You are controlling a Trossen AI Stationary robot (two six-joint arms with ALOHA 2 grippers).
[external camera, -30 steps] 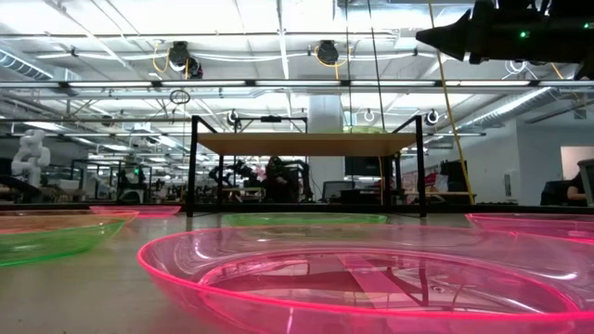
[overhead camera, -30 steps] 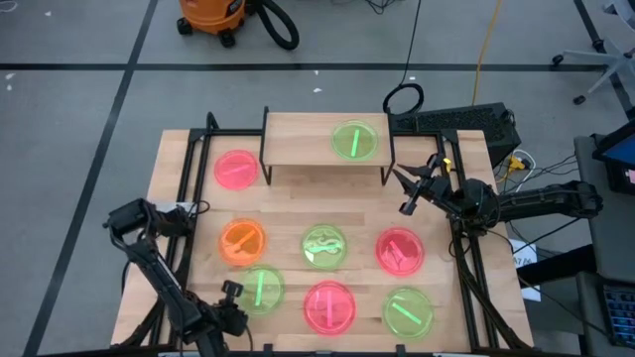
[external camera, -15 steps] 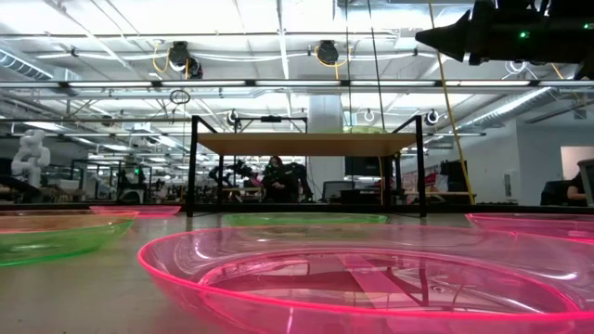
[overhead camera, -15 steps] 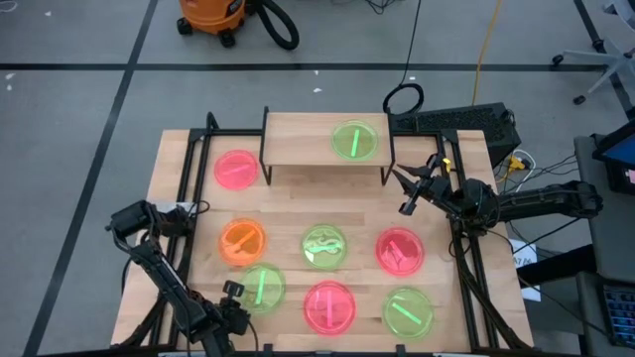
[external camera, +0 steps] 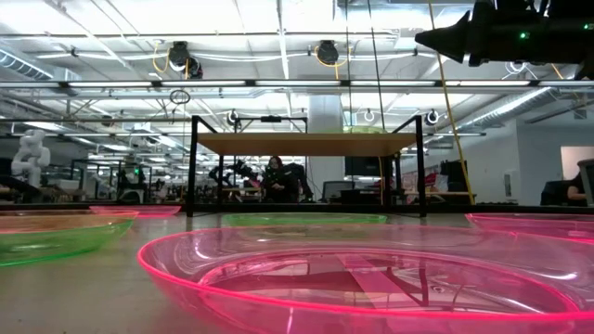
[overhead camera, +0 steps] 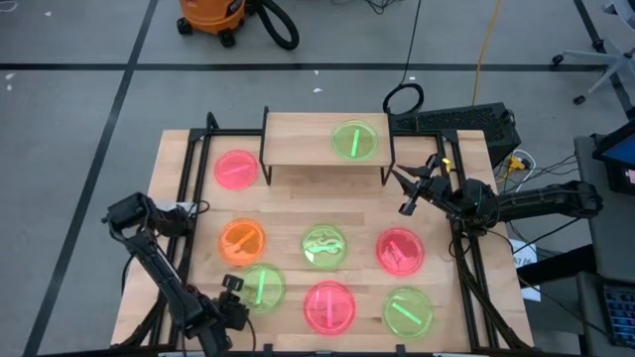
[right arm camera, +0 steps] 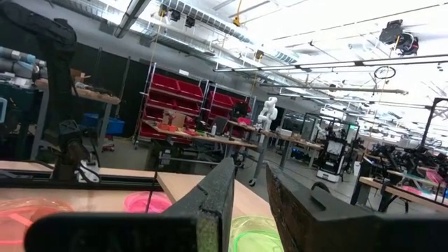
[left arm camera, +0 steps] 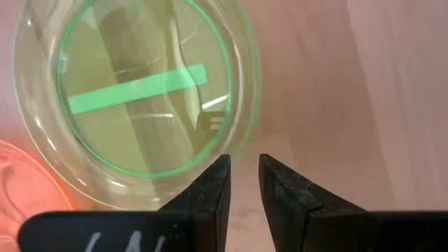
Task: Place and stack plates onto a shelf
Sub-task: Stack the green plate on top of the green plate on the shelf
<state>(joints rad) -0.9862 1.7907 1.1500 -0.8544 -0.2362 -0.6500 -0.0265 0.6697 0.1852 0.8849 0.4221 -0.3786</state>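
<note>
One green plate (overhead camera: 355,140) is shown already set on the shelf (overhead camera: 298,139), toward the right arm's side of the board; no second plate is stacked on it yet. Seven plates remain on the worktop (overhead camera: 179,164): a pink plate (overhead camera: 236,170) beside the shelf's left legs, a middle row of an orange plate (overhead camera: 242,241), a green plate with crumpled contents (overhead camera: 323,247) and a red plate (overhead camera: 400,250), and a near row of a green plate (overhead camera: 262,288), a pink plate at the near edge (overhead camera: 329,306) and a green plate at the right corner (overhead camera: 408,312). The task is therefore judged to be at an early stage, with most of the placing and all of the stacking left.

The left claw (left arm camera: 243,183) is held just beside the rim of the near-row green plate, its fingers a narrow gap apart and clamped on nothing. The right claw (overhead camera: 407,188) is held raised beside the shelf's right end; its fingers are seen slightly apart in the wrist view, apparently with nothing between them.
</note>
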